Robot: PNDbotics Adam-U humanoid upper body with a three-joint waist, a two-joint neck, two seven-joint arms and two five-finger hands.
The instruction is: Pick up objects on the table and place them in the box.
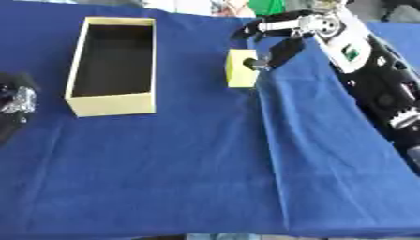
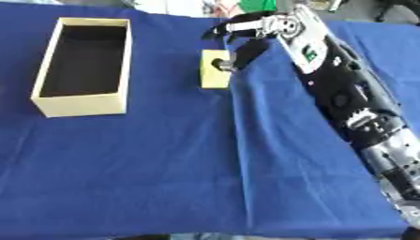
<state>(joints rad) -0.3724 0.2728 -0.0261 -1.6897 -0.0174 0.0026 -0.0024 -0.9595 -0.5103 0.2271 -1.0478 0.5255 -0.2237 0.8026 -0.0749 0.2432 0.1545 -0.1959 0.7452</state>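
While the open box (image 1: pixel 112 104) stands to its left on the blue worktop (image 1: pixel 205 178), the right robot hand (image 1: pixel 275 35) touches a yellow block (image 1: pixel 239 70), fingers apart.

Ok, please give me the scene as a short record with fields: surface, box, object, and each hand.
surface: table under a blue cloth
box: open, pale yellow box, dark inside, nothing seen in it, at the left
object: yellow block on the cloth, to the right of the box and apart from it
right hand: right hand reaches in from the upper right, its thumb at the block's right face, fingers above it; block not lifted
left hand: left hand shows at the left edge, idle
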